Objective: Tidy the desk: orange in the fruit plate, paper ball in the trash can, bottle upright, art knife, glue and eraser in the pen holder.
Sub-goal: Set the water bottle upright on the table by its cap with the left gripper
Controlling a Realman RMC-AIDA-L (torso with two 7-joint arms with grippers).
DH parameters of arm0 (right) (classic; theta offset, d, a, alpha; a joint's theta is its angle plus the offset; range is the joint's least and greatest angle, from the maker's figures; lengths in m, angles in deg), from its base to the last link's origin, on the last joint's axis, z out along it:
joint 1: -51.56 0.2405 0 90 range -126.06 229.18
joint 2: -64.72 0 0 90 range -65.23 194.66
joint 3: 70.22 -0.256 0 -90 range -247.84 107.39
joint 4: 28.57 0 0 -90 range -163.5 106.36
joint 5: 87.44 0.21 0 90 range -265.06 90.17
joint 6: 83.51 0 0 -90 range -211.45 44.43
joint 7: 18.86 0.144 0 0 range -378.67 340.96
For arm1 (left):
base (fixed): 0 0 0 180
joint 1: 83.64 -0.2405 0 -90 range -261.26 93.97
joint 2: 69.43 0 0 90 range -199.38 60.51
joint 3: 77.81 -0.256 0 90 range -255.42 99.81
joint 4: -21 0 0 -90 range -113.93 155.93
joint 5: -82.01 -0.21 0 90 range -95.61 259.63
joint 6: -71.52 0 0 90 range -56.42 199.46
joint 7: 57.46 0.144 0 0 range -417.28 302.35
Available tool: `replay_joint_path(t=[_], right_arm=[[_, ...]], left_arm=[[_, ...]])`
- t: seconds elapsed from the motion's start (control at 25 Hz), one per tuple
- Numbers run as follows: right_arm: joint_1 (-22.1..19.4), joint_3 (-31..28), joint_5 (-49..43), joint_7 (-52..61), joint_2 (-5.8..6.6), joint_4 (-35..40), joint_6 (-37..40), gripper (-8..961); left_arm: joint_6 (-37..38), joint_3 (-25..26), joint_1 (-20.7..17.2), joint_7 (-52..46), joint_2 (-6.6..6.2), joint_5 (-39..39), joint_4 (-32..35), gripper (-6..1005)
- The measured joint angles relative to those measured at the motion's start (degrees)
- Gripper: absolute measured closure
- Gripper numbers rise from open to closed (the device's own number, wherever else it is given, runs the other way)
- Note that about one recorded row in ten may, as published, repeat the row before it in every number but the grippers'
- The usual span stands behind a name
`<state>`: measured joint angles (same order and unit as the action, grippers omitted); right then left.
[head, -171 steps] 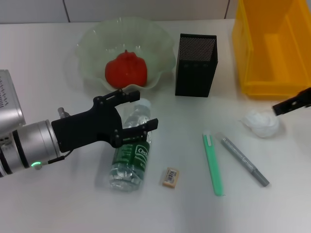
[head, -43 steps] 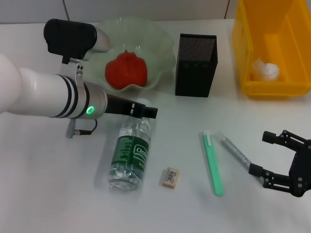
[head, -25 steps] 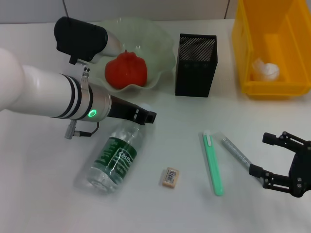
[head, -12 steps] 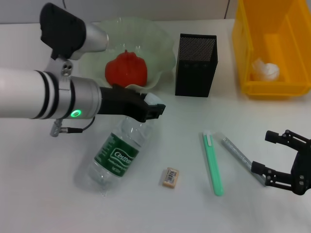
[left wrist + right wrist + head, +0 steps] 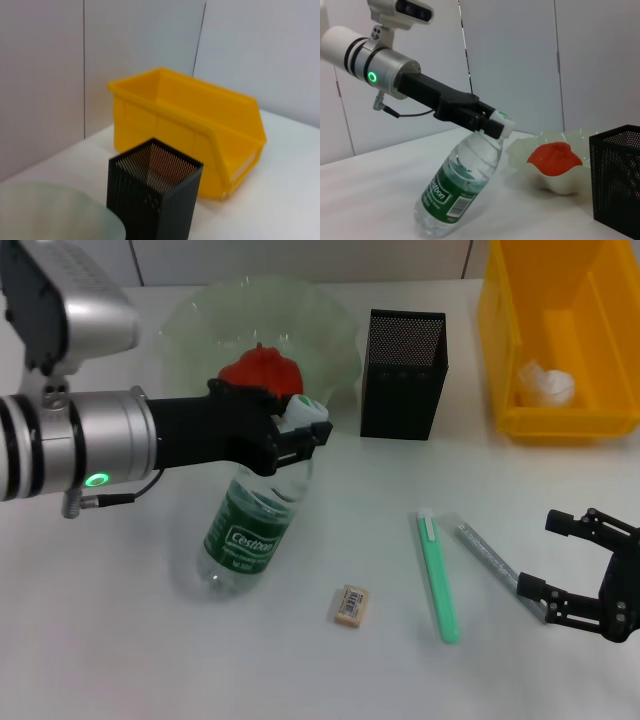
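Since half a second ago the bottle point(image 5: 258, 510) has swung further off the desk: its capped neck now rides higher, level with the front rim of the fruit plate point(image 5: 185, 325), while its base stays planted on the white table point(image 5: 120, 640), so it leans steeply rather than lying flat. The left gripper point(image 5: 300, 432) has risen with it, its jaws clamped on the neck just under the white cap; the right wrist view shows the same tilt, with the base resting on its lower edge. In my judgement this is the middle of the righting step, and what is left is to carry the neck over the base until the bottle stands, then let go without knocking it toward the plate. The orange point(image 5: 262, 370) already sits inside the fruit plate, just behind the gripper. Taking the pen holder point(image 5: 403, 375) as the reference: the trash can point(image 5: 520, 390) stands to its right with the paper ball point(image 5: 546, 386) inside; the eraser point(image 5: 350, 604) lies well in front of the holder and slightly left, near the bottle's base; a green pen-shaped tool point(image 5: 438, 578) and a grey one point(image 5: 488, 558) lie in front of it and to the right. The right gripper point(image 5: 585, 575) hovers just beside the grey tool's near end, jaws apart and holding nothing, apparently waiting its turn.
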<state>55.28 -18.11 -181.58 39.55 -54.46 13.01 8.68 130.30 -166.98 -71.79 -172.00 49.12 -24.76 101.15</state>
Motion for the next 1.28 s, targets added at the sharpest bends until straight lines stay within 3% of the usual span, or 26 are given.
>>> replay_joint_path(t=[0.24, 1.28], right_arm=[[0.2, 0.0, 0.0, 0.1, 0.00, 0.0, 0.0, 112], [0.4, 0.0, 0.0, 0.7, 0.00, 0.0, 0.4, 113]], left_arm=[[0.2, 2.0, -2.0, 7.6, 0.01, 5.1, -1.2, 548], [1.5, 5.7, -3.2, 12.7, 0.01, 9.5, -2.3, 550]])
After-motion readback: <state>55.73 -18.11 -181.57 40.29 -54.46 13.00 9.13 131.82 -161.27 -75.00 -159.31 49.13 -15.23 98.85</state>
